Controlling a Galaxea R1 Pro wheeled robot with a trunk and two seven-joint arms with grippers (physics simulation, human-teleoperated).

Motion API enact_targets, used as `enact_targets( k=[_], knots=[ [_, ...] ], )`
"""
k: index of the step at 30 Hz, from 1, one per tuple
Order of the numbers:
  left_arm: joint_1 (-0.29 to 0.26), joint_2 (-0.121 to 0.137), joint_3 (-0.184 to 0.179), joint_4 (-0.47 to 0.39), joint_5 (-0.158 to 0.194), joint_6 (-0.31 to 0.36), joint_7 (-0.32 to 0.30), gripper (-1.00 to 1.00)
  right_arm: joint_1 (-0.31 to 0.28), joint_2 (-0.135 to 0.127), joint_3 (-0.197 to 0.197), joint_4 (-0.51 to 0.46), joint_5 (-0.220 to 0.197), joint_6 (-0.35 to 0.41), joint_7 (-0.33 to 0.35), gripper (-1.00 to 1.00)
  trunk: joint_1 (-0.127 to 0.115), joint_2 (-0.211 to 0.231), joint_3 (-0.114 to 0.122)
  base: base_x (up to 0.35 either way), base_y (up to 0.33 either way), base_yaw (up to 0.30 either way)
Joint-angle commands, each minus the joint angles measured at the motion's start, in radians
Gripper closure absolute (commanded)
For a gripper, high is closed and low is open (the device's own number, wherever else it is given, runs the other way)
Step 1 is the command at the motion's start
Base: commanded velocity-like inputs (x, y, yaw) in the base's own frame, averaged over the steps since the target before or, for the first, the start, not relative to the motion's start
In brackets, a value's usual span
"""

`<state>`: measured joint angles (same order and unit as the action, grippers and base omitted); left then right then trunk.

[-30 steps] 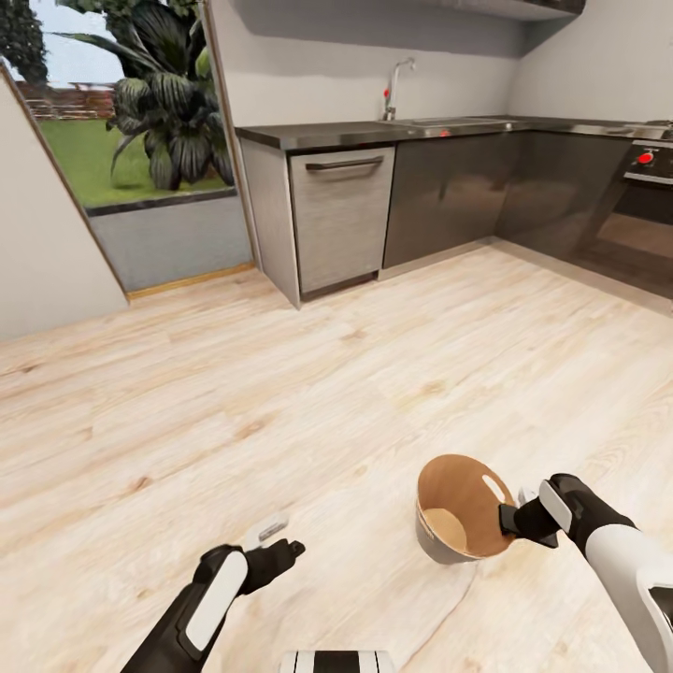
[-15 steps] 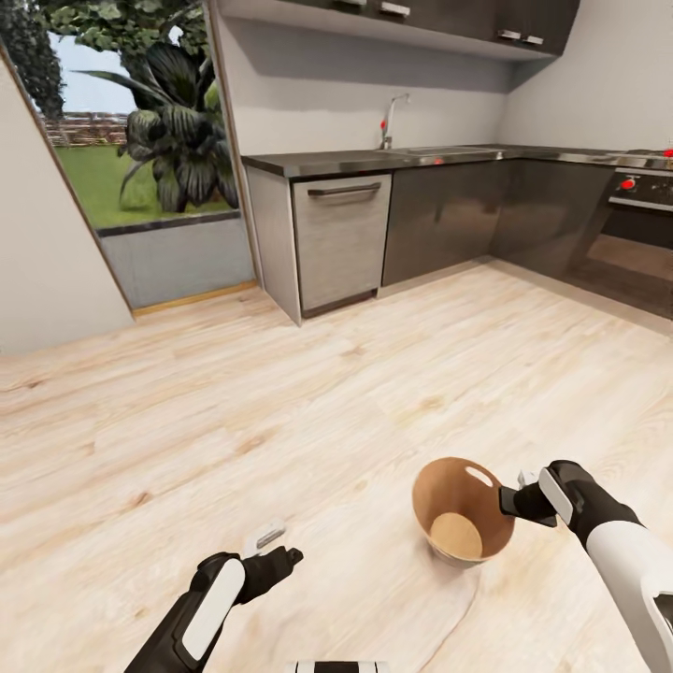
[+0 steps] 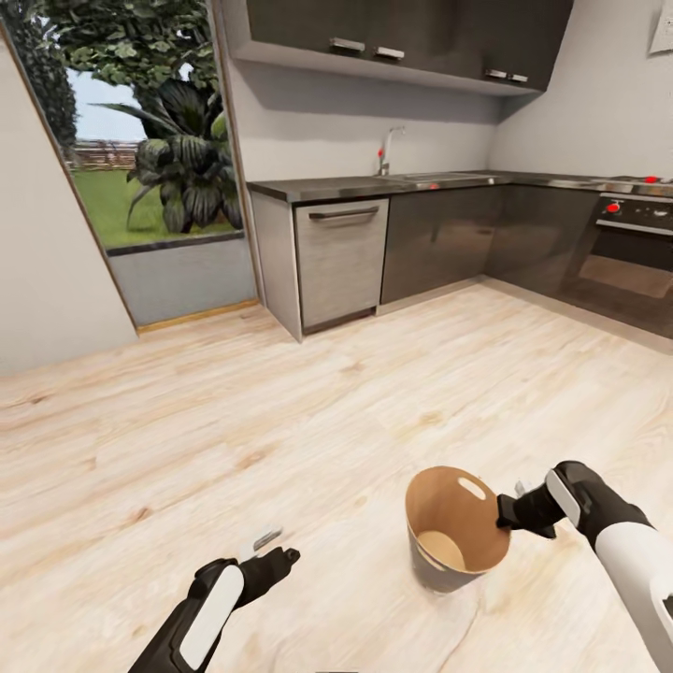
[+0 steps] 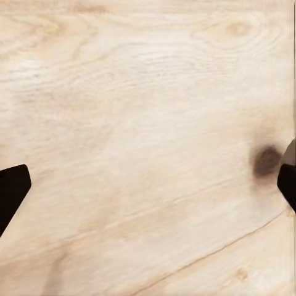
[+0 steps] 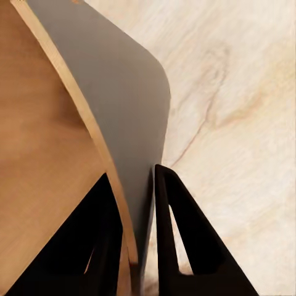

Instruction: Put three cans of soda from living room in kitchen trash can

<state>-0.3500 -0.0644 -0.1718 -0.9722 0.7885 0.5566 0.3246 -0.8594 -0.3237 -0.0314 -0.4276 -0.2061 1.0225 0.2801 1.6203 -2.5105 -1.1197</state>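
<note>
With my view tilted up since a moment ago, the kitchen cabinets (image 3: pixel 402 37) appear at twelve o'clock while my right gripper (image 3: pixel 509 512) still pinches the tash can (image 3: pixel 453 528) rim, upright now at four o'clock, empty; left gripper (image 3: pixel 271 551) spread, idle.

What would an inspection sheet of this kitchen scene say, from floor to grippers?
Surface: pale wood plank floor.
Job's things: small round dark grey bucket with brown inside, upright, no cans visible inside.
Clutter: nothing seen.
Grippers: right gripper clamped on the bucket's rim, one finger inside, one outside; left gripper open over the floor, holding nothing.
Cables: nothing seen.
Surroundings: steel dishwasher, grey counter, tap, oven, garden window.
</note>
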Motion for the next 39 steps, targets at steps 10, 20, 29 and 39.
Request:
enact_targets(
  k=[10,20,29,39],
  knots=[
    [0.04,0.011,0.02,-0.065,-0.002,0.0,0.001,-1.0,0.003,0.001,-0.003,-0.003,-0.032,0.002,0.023,1.0,-0.005,0.002,0.039,0.0,0.0,0.0],
    [0.115,0.031,0.194,-0.158,-0.002,0.0,0.006,-1.0,0.003,0.01,0.011,-0.002,-0.029,0.025,0.026,1.0,-0.009,0.005,0.08,0.0,0.0,0.062],
    [0.181,0.031,0.327,-0.232,-0.002,-0.036,0.002,-1.0,0.002,0.05,0.095,-0.002,-0.03,0.025,0.027,1.0,-0.013,0.007,0.118,0.0,0.0,0.281],
    [0.192,0.02,0.4,-0.23,0.0,-0.042,0.006,-1.0,0.003,0.098,0.1,-0.001,-0.029,0.025,0.025,1.0,-0.018,0.009,0.158,0.0,0.0,0.294]
  ],
)
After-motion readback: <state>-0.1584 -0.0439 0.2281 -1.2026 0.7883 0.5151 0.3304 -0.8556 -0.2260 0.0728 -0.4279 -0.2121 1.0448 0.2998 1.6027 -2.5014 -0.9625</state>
